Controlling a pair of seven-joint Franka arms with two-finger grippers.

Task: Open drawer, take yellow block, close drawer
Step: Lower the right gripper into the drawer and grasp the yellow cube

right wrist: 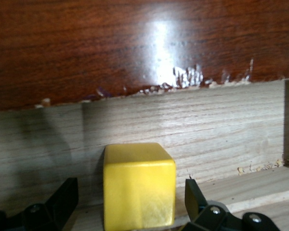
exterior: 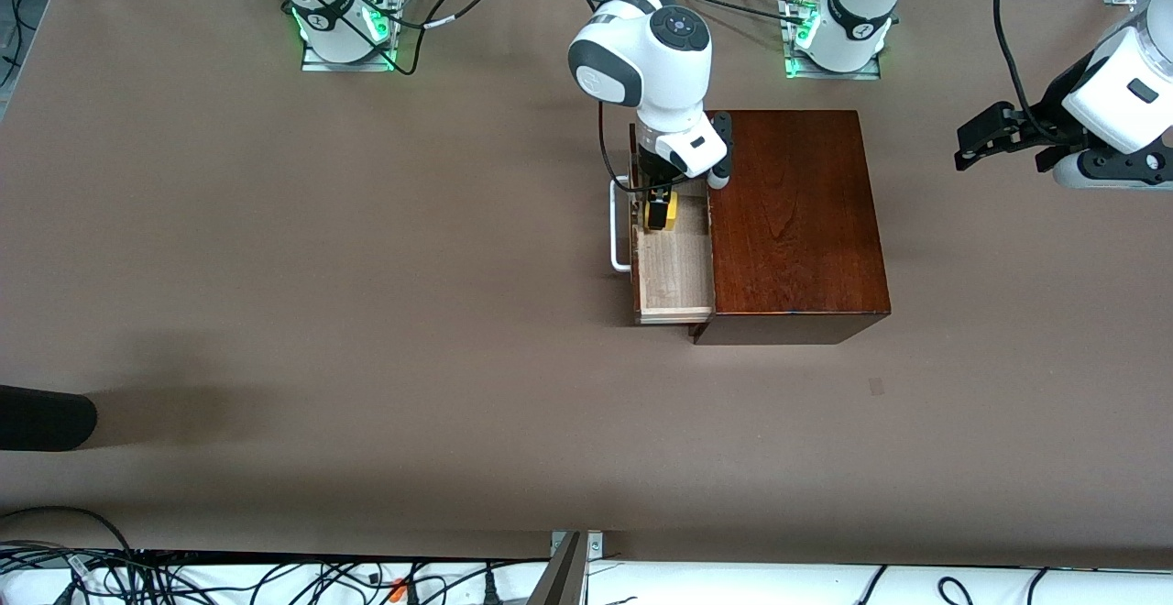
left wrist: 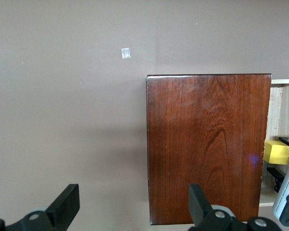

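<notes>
The dark wooden box (exterior: 793, 220) stands mid-table with its drawer (exterior: 674, 275) pulled out toward the right arm's end, white handle (exterior: 616, 229) leading. The yellow block (exterior: 665, 212) sits in the drawer's pale interior. My right gripper (exterior: 658, 211) is lowered into the drawer, open, one finger on each side of the block (right wrist: 138, 185) with small gaps showing. My left gripper (exterior: 985, 142) is open and empty, up over the table off the box's left-arm end. Its wrist view shows the box top (left wrist: 207, 144) and the block (left wrist: 276, 152).
A black object (exterior: 41, 417) pokes in at the table's edge at the right arm's end, near the front camera. A small pale patch (exterior: 877, 386) lies on the table nearer the camera than the box. Cables run along the front edge.
</notes>
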